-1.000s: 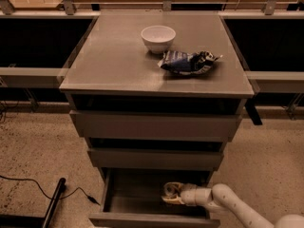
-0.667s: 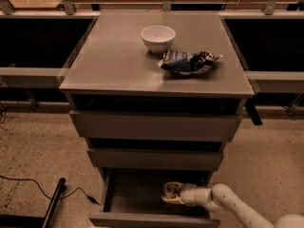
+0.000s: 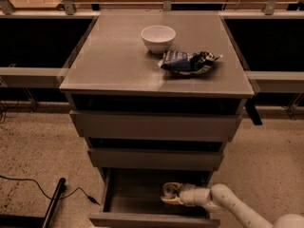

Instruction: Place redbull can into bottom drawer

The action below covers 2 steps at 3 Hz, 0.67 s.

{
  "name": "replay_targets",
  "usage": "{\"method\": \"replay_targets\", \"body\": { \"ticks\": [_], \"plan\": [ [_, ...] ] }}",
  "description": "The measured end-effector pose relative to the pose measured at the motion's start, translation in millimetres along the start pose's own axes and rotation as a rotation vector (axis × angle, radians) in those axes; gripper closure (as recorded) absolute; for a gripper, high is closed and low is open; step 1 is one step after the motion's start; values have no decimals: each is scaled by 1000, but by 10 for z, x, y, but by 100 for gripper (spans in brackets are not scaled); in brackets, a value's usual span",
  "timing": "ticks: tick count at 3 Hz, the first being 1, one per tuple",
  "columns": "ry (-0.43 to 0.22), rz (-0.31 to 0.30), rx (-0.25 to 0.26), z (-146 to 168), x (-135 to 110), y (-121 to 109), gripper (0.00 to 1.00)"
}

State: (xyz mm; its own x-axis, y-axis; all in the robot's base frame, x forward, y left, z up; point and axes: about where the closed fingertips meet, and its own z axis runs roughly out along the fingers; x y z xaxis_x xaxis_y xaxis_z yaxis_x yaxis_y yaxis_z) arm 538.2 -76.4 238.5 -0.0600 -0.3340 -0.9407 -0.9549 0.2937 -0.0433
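Note:
The bottom drawer [image 3: 135,201] of the grey cabinet is pulled open, and its plain flat front [image 3: 152,221] is at the lower edge of the view. My gripper [image 3: 170,195] reaches into it from the right on a white arm [image 3: 223,201]. It is opening at the redbull can [image 3: 169,189], of which only the pale round top and a bit of silver side show. The can sits low inside the drawer at its right half. I cannot tell whether its base touches the drawer floor.
The two upper grey drawers [image 3: 154,126] are slightly open. On the cabinet top [image 3: 109,65] stand a white bowl [image 3: 158,37] and a blue-and-white snack bag [image 3: 187,62]. A black cable and pole [image 3: 54,201] lie on the floor at the left.

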Motion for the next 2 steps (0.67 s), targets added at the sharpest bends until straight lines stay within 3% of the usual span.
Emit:
{"method": "replay_targets", "body": {
  "ticks": [1,2],
  "plan": [
    [-3,1,-5,31,-7,19,42],
    [-5,2,-8,50,-12,31,19]
  ]
}}
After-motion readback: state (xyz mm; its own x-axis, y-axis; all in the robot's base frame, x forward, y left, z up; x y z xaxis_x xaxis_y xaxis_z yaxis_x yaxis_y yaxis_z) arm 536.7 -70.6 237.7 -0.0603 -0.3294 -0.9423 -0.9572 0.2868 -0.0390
